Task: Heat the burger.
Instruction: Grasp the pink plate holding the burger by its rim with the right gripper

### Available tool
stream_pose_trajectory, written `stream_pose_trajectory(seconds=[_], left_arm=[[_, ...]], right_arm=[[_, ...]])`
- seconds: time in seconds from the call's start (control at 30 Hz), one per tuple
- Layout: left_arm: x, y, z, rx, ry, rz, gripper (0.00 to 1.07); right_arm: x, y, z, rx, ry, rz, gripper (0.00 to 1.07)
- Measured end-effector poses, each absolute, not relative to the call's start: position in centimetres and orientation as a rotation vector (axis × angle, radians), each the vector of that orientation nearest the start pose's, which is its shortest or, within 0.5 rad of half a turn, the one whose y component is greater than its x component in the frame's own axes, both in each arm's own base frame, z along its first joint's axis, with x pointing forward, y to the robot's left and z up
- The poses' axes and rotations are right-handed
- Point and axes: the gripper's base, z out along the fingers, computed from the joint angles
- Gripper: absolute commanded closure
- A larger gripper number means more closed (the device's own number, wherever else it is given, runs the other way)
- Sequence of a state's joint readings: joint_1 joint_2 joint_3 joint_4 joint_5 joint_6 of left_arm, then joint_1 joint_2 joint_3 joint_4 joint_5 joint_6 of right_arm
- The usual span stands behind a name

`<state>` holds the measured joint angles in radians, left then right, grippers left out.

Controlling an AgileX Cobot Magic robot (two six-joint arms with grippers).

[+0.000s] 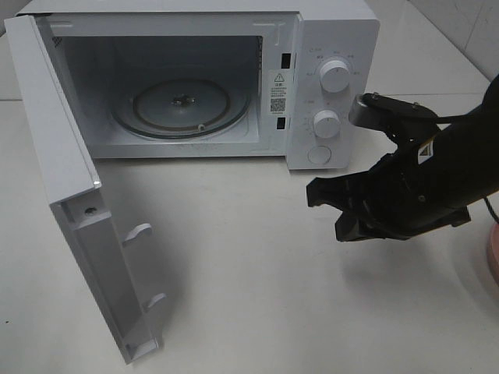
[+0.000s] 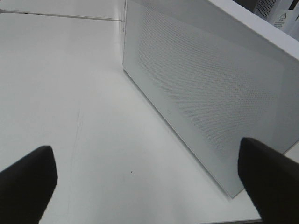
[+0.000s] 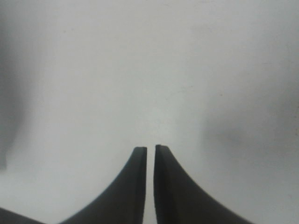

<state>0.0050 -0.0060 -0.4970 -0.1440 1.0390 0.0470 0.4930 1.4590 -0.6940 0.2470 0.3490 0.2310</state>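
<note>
**Microwave open and waiting, burger out of sight**

The burger does not appear in any view, so where it lies cannot be told. The only hint is a sliver of pink plate (image 1: 493, 249) at the picture's edge, well to the right of the microwave (image 1: 327, 47) and in front of it. Whether the burger sits on that plate is hidden.

The microwave stands at the back of the white bench (image 1: 257, 296). Its door (image 1: 70, 195) is swung wide open on the microwave's left side. Inside, nothing rests on the glass turntable (image 1: 181, 105).

The right end effector (image 1: 316, 193) hangs above the bench, just in front of the microwave's control panel and below its two knobs (image 1: 335, 76). Its fingers are together, with only a thin slit between them, and they grip nothing.

The left end effector (image 2: 149, 186) is seen only from its own wrist camera. Its fingers are spread wide, they carry nothing, and they face the outer mesh panel of the door.

The task looks barely started: the burger has yet to be fetched and placed inside.

Several things could go wrong from here, in my judgement:
- The right arm is near the knobs, so a careless swing toward the plate could bump them or nudge the microwave.
- The fingers must part before any grasp. A hard squeeze could make the stacked layers slide apart.
- A high or crooked carry could clip the rim of the microwave's opening.
- The left end effector is near the door and could push it partly closed across the path.
</note>
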Motion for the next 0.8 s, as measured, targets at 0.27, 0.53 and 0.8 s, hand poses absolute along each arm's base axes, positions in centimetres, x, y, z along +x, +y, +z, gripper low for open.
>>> stream_pose_trajectory(seconds=[0.27, 0.53, 0.8], left_arm=[[-0.5, -1.1, 27.9, 0.047, 2.014, -0.139, 0.09], [-0.5, -1.1, 27.9, 0.047, 2.014, -0.139, 0.09], [-0.5, -1.1, 27.9, 0.047, 2.014, -0.139, 0.09]], right_arm=[[21.4, 12.3, 19.5, -0.252, 2.748, 0.337, 0.86], [21.2, 10.5, 19.5, -0.262, 2.832, 0.267, 0.33], [21.1, 9.6, 19.3, -0.379, 2.860, 0.166, 0.10]])
